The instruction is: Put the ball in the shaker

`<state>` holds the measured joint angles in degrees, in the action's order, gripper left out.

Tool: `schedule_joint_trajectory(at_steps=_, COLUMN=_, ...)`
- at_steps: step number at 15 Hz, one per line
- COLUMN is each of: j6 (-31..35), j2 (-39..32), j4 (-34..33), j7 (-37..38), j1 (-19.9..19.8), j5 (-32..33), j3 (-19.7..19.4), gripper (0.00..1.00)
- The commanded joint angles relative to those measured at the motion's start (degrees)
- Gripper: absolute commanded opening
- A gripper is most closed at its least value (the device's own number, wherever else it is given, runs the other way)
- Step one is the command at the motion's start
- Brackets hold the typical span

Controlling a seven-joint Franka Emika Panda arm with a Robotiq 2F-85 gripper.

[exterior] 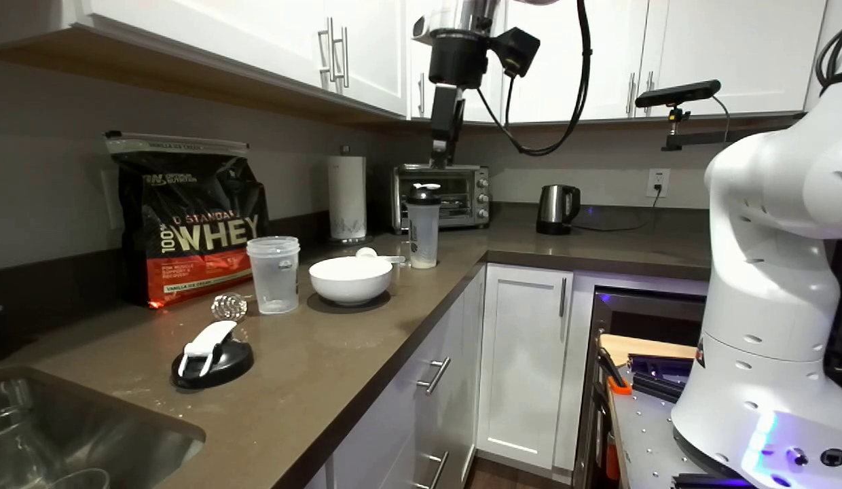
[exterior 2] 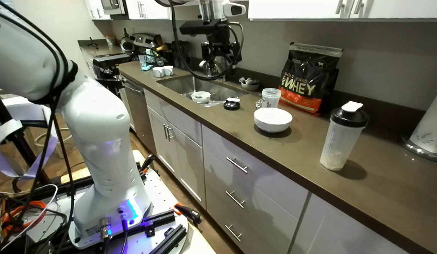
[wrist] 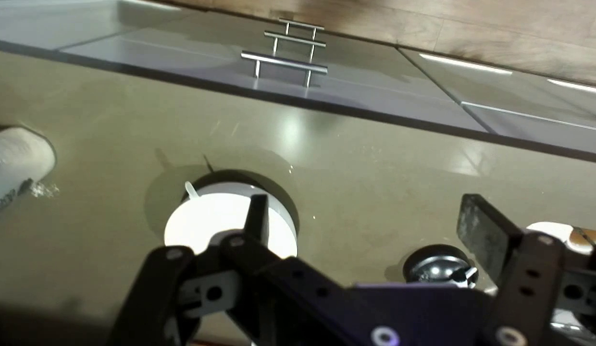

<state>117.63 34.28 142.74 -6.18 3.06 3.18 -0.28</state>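
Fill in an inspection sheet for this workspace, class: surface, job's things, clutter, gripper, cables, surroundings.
Surface: brown counter with some pale specks.
Job's things: wire ball on the counter, outside the shaker, which stands upright and lidless.
Clutter: loose lid, bowl, whey bag, capped bottle.
Gripper: open, holding nothing, above the counter.
Cables: black cable hanging in a loop beside the gripper.
Surroundings: sink, toaster oven, kettle, cabinets.
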Motion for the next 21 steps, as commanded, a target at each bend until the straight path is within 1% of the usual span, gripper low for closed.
schedule_joint_trajectory(at_steps=1, j6=8.07, j2=-9.37, j4=-4.79, j7=0.59, j1=1.73, j5=-1.56, j3=1.58, gripper=1.00)
schedule_joint_trajectory(at_steps=2, j6=9.58, j2=-9.83, j4=-4.64, j7=0.83, j1=2.20, j5=-1.55, j3=2.28, gripper=1.00)
schedule_joint_trajectory(at_steps=4, j6=11.75, j2=-14.39, j4=-7.45, j7=0.23, j1=3.24, j5=-1.64, j3=3.23, gripper=1.00)
schedule_joint_trajectory(at_steps=9, j6=12.56, j2=-23.90, j4=-15.16, j7=-0.95, j1=4.83, j5=-1.94, j3=4.74, gripper=1.00)
schedule_joint_trajectory(at_steps=14, j6=11.39, j2=-34.37, j4=-25.52, j7=-0.15, j1=4.52, j5=-0.33, j3=6.05, gripper=1.00)
schedule_joint_trajectory(at_steps=21, j6=12.43, j2=-48.14, j4=-39.75, j7=0.25, j1=4.58, j5=1.75, j3=5.90, gripper=1.00)
